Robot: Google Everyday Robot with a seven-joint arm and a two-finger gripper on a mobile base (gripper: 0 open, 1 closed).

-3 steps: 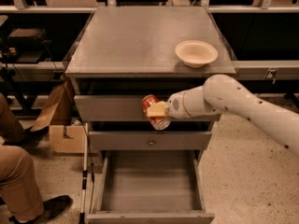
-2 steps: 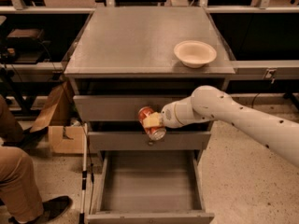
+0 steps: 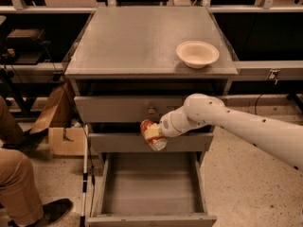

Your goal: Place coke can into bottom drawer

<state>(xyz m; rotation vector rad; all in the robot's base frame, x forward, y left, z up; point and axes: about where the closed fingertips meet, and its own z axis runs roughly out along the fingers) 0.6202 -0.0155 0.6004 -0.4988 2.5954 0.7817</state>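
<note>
Camera view is showing my gripper (image 3: 153, 135) clamped around the middle of the coke can (image 3: 147, 126). I am holding the can tilted in the air, just in front of the middle drawer (image 3: 118, 143) and above the rear of the bottom drawer (image 3: 151, 186). That drawer is standing pulled out, so I judge I am carrying the can low over the opening to shorten the descent. The white bowl (image 3: 197, 54) is sitting on the cabinet top, well apart.
</note>
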